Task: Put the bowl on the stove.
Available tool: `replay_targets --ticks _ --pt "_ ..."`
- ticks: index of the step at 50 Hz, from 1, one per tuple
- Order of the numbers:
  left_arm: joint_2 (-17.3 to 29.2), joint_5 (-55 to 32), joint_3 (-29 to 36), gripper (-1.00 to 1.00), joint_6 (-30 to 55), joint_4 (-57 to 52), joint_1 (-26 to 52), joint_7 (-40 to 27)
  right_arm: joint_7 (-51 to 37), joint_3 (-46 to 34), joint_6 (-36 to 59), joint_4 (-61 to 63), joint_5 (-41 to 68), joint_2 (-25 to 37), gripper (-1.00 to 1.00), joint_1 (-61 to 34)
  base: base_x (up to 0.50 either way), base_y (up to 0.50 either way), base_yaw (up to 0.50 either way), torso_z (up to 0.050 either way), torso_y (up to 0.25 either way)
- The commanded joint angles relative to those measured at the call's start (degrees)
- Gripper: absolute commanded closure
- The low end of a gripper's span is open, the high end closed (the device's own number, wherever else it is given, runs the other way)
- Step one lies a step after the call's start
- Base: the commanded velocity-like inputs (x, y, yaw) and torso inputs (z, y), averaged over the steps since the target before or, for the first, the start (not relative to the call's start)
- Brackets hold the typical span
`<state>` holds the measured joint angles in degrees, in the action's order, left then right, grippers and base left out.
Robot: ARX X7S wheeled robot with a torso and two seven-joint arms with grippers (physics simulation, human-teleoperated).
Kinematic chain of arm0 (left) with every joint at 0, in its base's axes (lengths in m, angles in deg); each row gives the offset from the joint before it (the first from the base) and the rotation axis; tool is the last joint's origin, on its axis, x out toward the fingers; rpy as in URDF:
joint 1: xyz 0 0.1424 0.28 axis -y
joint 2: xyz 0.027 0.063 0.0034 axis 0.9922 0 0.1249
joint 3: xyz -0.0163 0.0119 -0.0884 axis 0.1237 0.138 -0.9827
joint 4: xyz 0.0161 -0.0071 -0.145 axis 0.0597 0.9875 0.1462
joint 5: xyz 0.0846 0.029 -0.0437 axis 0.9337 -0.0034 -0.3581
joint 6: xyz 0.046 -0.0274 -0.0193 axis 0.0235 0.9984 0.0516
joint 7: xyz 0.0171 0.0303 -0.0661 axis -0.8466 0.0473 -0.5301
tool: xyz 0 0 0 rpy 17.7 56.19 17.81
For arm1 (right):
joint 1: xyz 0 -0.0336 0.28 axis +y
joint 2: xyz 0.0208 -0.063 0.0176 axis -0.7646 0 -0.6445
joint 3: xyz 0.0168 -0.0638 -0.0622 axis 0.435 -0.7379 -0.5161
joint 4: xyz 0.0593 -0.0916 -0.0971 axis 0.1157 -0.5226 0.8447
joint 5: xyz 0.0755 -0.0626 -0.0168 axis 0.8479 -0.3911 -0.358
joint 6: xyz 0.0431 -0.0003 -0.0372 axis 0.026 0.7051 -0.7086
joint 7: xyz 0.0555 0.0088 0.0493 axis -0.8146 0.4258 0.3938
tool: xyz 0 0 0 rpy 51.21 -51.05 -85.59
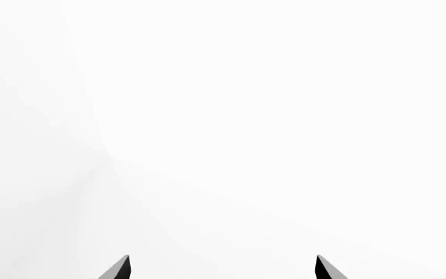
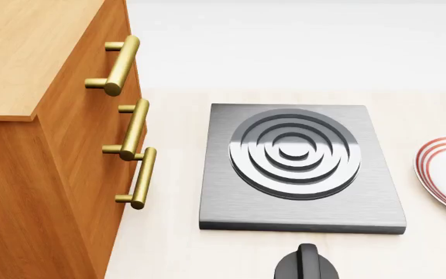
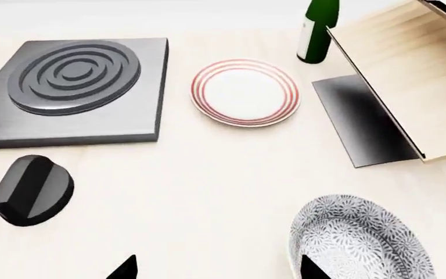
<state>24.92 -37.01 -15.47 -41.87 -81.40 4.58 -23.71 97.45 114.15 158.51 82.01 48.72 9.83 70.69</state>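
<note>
Head and right wrist views both overlook the stove (image 2: pixel 301 168) from above.

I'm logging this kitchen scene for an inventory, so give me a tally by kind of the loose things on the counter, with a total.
Stoves: 1, the stove
Knobs: 1, the black knob
Plates: 1, the red-ringed plate
Bowls: 1, the bowl
Bottles: 1, the green bottle
Total: 5
</note>
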Motion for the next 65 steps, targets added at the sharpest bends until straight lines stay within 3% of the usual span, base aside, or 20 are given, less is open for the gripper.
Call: replay_targets --ticks 1,19,41,65 --pt "-0.9 1.3 -0.9 -1.00 -0.1 0.2 0.0 1.2 0.6 1.0 -0.2 -1.5 -2.6 -1.5 -1.00 0.4 0.00 0.00 0.00 0.000 0.000" --pt "-0.8 1.4 -0.6 -1.00 -0.5 0.3 -0.4 1.2 -0.8 -1.3 -2.8 -2.3 -5.5 -2.6 -1.00 -0.6 0.00 0.00 0.00 0.000 0.000" --pt "-0.9 2.2 -0.1 -1.00 -0.9 0.8 -0.5 1.2 -11.1 -24.5 -10.7 -10.9 -8.4 2.2 -1.00 -13.3 0.00 0.00 0.00 0.000 0.000" --pt "-0.2 1.8 -0.4 -1.00 -1.1 0.5 -0.4 0.5 -14.6 -33.6 -13.1 -15.9 -11.5 2.8 -1.00 -17.0 0.00 0.00 0.00 0.000 0.000"
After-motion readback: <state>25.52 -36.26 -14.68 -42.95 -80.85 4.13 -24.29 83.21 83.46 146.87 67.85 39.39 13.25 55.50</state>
